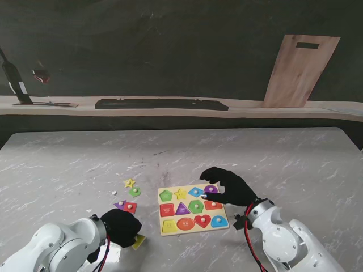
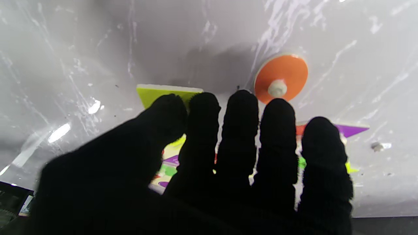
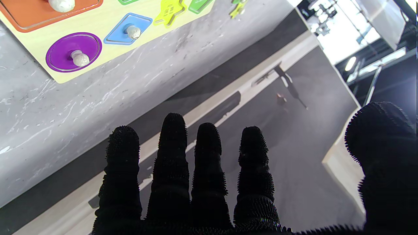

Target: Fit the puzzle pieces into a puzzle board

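The left hand (image 1: 121,226) moved low over the marble table (image 1: 295,164), near me and left of the puzzle board (image 1: 193,208). Its black-gloved fingers (image 2: 240,130) lay side by side and stretched flat, the thumb close in. A yellow piece (image 1: 138,242), held between thumb and forefinger, stuck out from under the hand on its right side. In the left wrist view an orange round piece (image 2: 281,78) with a white knob lay on the table just past the fingertips.

Farther from me, loose pieces sat in a small cluster left of the board: a yellow star (image 1: 129,183), a green piece (image 1: 134,192), a purple one (image 1: 119,204) and a red one (image 1: 130,207).

The board lay flat in the middle, half the slots filled with coloured shapes. The right hand (image 1: 227,187) hovered over the board's far right corner, fingers spread and holding nothing. A purple circle (image 3: 73,52) sat seated in that corner.
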`<state>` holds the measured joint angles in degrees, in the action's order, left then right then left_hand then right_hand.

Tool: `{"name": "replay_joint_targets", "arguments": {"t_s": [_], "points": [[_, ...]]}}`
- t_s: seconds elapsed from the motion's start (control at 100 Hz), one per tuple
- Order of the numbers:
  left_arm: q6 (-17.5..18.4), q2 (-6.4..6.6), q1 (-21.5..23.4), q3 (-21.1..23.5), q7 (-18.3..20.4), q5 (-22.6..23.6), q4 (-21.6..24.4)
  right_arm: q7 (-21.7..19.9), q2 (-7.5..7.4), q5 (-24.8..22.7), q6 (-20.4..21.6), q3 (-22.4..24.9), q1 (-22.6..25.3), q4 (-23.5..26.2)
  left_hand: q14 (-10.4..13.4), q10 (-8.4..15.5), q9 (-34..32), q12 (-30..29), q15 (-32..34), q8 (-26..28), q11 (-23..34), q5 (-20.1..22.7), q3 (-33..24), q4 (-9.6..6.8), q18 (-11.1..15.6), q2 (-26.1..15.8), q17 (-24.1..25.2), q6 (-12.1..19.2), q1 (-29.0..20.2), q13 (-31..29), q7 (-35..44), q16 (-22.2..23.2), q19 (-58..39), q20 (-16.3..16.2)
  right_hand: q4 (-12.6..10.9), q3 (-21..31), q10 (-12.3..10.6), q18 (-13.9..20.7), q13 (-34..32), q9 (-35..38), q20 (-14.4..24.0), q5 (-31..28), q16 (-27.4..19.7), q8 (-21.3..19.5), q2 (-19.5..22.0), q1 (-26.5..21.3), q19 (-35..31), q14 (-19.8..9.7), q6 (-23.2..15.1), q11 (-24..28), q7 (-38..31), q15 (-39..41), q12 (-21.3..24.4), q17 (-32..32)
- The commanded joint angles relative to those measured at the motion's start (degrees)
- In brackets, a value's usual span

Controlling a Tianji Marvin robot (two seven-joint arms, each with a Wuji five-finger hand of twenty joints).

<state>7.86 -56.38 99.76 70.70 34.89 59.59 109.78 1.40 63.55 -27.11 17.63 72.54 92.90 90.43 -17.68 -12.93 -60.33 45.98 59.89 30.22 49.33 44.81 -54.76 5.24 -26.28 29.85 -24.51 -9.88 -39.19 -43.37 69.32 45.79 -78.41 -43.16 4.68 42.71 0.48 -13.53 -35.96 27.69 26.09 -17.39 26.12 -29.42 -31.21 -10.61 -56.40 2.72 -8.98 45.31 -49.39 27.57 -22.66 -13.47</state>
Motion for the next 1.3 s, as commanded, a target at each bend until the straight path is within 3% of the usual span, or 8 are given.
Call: {"name": "replay_joint_targets", "arguments": {"t_s": [0.0,0.35,0.73,1.29], "points": [[0.3,0.04,-1.7,-0.4,0.0,-0.9,-0.3,-0.1,0.15,0.2,0.2,-0.3,0.2,0.0,0.0,0.3,-1.0,0.9,2.1,1.0,1.6,1.2,-2.6,-4.66,-2.4,-1.1,-0.3,3.7,-1.3,-1.7,2.8,1.1,-2.3,-1.4,-0.8,-0.4,-1.7,-0.8,-0.9,1.6,0.7,-0.7,1.0,-0.9,1.0,1.5,-0.9,-1.2,-1.4,1.1,0.1,0.8,-0.5,0.1],[3.0,0.27,-11.5,-6.3,-1.6,-5.5,-6.8,-0.3,0.16,0.6,0.6,-0.4,-0.3,-0.5,0.2,0.5,-1.0,1.0,2.1,1.3,1.6,1.1,-2.2,-4.36,-2.1,-1.1,-0.8,4.3,-1.2,-1.9,2.8,1.2,-2.6,-1.5,-0.8,-0.5,-1.6,-0.8,-0.9,1.7,0.7,-0.8,1.0,-0.9,1.1,1.6,-0.9,-1.1,-1.4,1.0,0.1,0.8,-0.4,0.2],[2.7,-0.13,-22.5,-15.3,-4.9,-11.9,-15.8,-0.1,0.27,1.1,0.4,0.0,-0.2,-0.6,-0.8,-0.1,-1.0,0.7,3.8,1.5,2.2,0.9,-1.9,-3.94,-3.0,-1.2,-3.1,4.4,-1.1,-2.4,2.8,2.4,-4.2,-1.9,-0.8,-0.5,-1.6,-0.9,-0.9,1.7,0.7,-1.1,1.0,-0.9,1.1,1.6,-0.8,-1.1,-1.5,1.0,0.1,0.8,-0.4,0.2],[11.6,-0.51,-33.5,-26.2,-9.9,-14.4,-25.0,0.0,0.34,1.8,0.8,1.0,0.2,-0.5,0.2,0.6,-1.2,0.4,4.7,1.7,3.2,0.7,-2.5,-3.62,-2.1,-1.2,-4.5,5.5,0.2,-3.3,3.6,3.0,-5.5,-2.1,-0.8,-0.5,-1.6,-1.0,-1.0,1.9,0.7,-1.2,1.0,-1.0,1.2,1.6,-0.8,-1.1,-1.4,0.9,0.3,0.8,-0.4,0.3]]}}
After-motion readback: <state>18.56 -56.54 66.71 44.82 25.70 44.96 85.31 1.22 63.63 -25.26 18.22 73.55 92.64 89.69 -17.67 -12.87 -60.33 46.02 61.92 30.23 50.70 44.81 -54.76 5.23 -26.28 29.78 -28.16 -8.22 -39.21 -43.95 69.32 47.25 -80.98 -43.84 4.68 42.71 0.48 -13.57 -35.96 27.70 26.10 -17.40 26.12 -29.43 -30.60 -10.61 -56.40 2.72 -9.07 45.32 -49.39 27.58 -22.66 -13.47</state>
